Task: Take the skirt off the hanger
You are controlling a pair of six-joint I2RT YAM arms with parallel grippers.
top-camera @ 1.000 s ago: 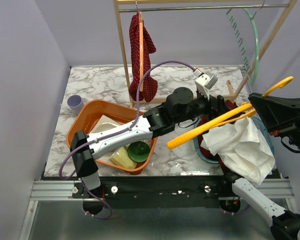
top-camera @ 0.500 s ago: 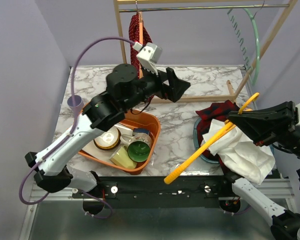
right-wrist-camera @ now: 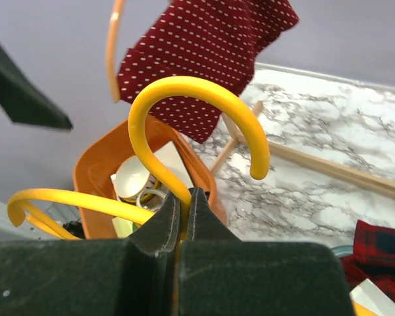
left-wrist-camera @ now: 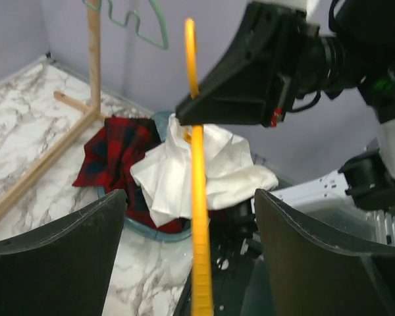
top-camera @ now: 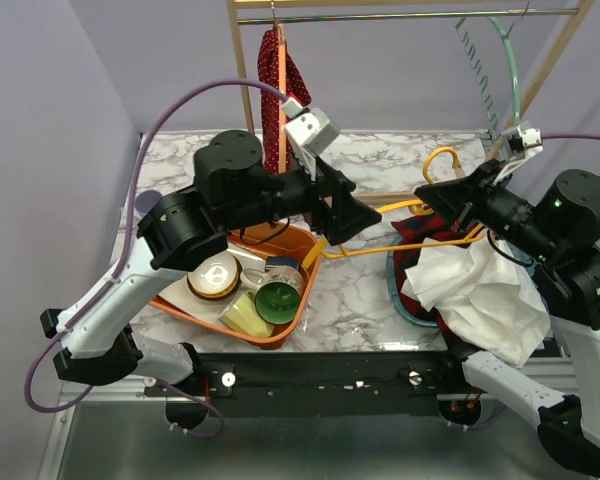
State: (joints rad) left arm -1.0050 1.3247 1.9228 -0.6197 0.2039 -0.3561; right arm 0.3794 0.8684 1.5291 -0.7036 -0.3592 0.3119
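My right gripper (top-camera: pixel 452 197) is shut on the neck of a yellow hanger (top-camera: pixel 380 246), just below its hook (right-wrist-camera: pixel 184 92), and holds it above the table with its bar pointing left. My left gripper (top-camera: pixel 355 215) is open. Its fingers stand either side of the hanger's bar (left-wrist-camera: pixel 199 197) without touching it. A white skirt (top-camera: pixel 480 290) lies heaped over a red plaid cloth (top-camera: pixel 420 225) in a teal basket (top-camera: pixel 395 285) at the right. Its upper edge reaches close to the hanger, and I cannot tell whether it is still attached.
An orange bin (top-camera: pixel 305 262) of cups and bowls sits left of centre. A wooden rack (top-camera: pixel 248 110) at the back holds a red dotted garment (top-camera: pixel 280 100) on an orange hanger and a green hanger (top-camera: pixel 510 70). A purple cup (top-camera: pixel 145 200) stands at far left.
The right gripper has swung the yellow hanger down and to the left, so it now lies level. The left arm has moved left, and its open fingers now straddle the hanger's bar.
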